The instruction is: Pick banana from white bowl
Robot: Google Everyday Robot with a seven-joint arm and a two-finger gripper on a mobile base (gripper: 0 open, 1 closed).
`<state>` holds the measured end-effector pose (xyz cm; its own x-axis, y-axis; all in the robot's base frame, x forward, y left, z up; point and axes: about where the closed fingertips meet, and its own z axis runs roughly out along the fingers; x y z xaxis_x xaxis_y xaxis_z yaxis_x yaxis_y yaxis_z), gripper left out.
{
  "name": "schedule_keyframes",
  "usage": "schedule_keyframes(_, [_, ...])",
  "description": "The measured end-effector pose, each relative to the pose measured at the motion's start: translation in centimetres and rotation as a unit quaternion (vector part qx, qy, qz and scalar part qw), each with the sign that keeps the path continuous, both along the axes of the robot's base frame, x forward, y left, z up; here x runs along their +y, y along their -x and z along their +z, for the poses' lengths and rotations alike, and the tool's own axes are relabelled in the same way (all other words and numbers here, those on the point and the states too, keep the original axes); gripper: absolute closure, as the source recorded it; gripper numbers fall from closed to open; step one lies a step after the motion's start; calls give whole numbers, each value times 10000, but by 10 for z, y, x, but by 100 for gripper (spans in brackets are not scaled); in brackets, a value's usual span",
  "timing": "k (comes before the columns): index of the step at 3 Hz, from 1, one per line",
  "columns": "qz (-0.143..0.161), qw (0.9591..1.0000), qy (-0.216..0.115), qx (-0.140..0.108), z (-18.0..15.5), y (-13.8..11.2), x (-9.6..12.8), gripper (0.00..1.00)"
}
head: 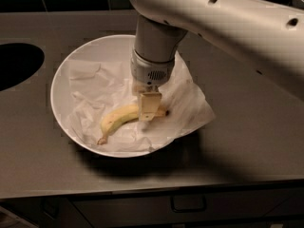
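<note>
- While the claw (149,109) is low inside the white bowl (56,91), right over the banana (118,121), the step in hand reads as the grasp itself.
- Claw state: open, not yet closed on the fruit, but cannot tell how far open it is. The wrist housing above it hides part of it.
- Banana: lies on the crumpled white paper (187,103) in the near half of the bowl. Its thin end points at the near rim, and its other end shows just past the claw. By the look of it, it is not yet lifted.
- Grip line: the claw crosses the banana well off its middle. Judgement: the long free end may droop or swing on the lift, so the lift should be slow and straight up.
- Force: the fruit is soft and curved. The claw should close across its narrow width, firmly enough to hold but no harder, since the skin bruises and slips.
- Paper: loose, bunched around the fruit, and overhanging the right rim onto the worktop (247,146). Risk: a fold gets pinched with the banana and drags out with it. Check for this as the banana comes up.
- Bowl: sits free on the worktop. A sideways pull could shift it, so clear the rim before any sideways move.
</note>
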<state>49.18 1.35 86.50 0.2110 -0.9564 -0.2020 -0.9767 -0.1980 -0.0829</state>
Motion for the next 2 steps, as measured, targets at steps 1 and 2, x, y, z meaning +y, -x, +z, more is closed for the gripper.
schedule_keyframes(1, [-21,10000,-11,31,-3,0,-1,44])
schedule_keyframes(2, [-34,9999,-44,83,-10,-1,-2,44])
